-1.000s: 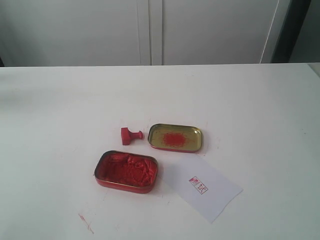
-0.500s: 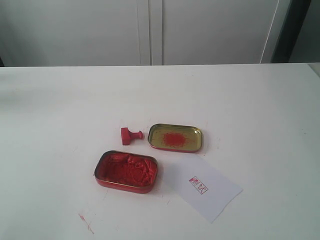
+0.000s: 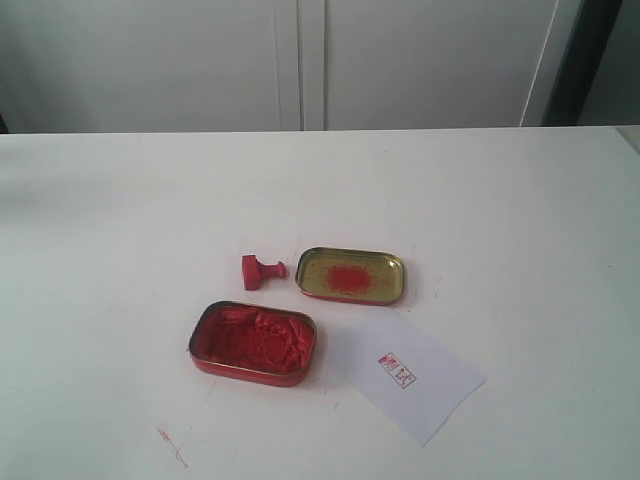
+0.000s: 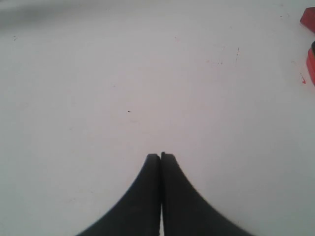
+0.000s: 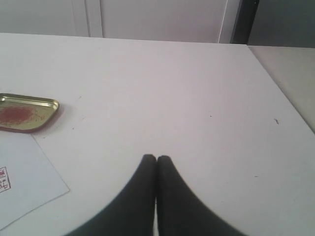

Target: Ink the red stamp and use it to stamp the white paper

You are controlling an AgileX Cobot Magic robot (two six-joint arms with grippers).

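Note:
The red stamp (image 3: 260,270) lies on its side on the white tabletop, left of the gold lid. The white paper (image 3: 405,372) lies flat at the front right and bears a small red seal print (image 3: 397,370); its corner also shows in the right wrist view (image 5: 24,182). Neither arm appears in the exterior view. My left gripper (image 4: 160,156) is shut and empty over bare tabletop, far from the stamp. My right gripper (image 5: 156,158) is shut and empty, with the paper off to one side of it.
A red tin of red ink paste (image 3: 253,342) stands open in front of the stamp. The gold tin lid (image 3: 351,275) with a red smear sits beside the stamp, also seen in the right wrist view (image 5: 27,112). A red streak (image 3: 171,446) marks the tabletop.

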